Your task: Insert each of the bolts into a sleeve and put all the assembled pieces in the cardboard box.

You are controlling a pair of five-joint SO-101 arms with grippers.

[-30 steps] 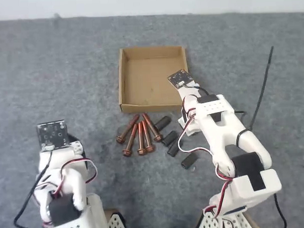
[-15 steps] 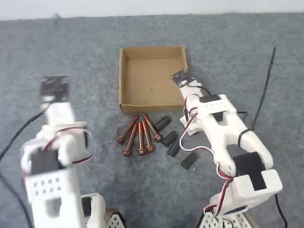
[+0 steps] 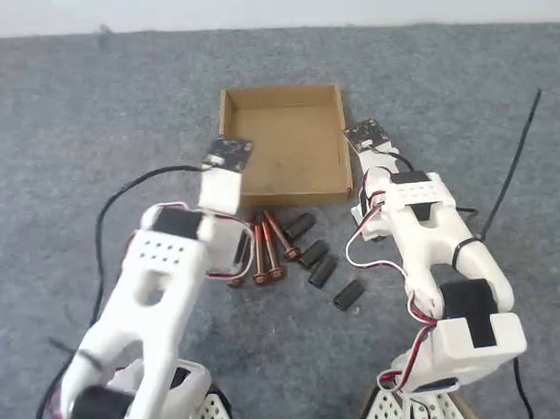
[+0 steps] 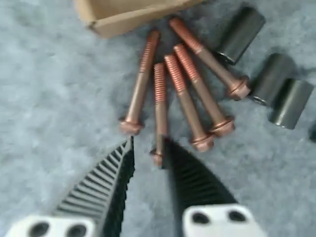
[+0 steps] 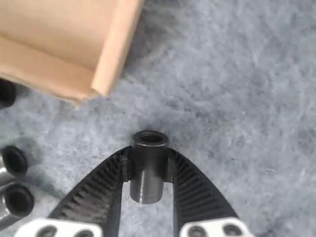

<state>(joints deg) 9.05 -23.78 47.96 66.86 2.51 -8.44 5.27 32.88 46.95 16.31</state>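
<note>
Change over the last second, view by view.

High view: the left arm has swung out from its folded rest at the near left and now reaches over the bolts. These lie in a fan on the grey mat, just near of the cardboard box. The right arm has drifted slightly right, off the box's right wall. Loose sleeves lie just right of the bolts. The box holds nothing.

Left wrist view: the left gripper hangs over the head ends of the two leftmost of five bolts. Its fingers are spread and nothing is pinched between them, though one finger covers part of a bolt head.

Right wrist view: the right gripper pinches one sleeve upright, with its bore open toward the camera. It sits just right of the box's near right corner.

Reading: one sleeve is in hand, and the left arm appears set to take a bolt. No bolt is inserted yet, so the task is at its first assembly.
</note>
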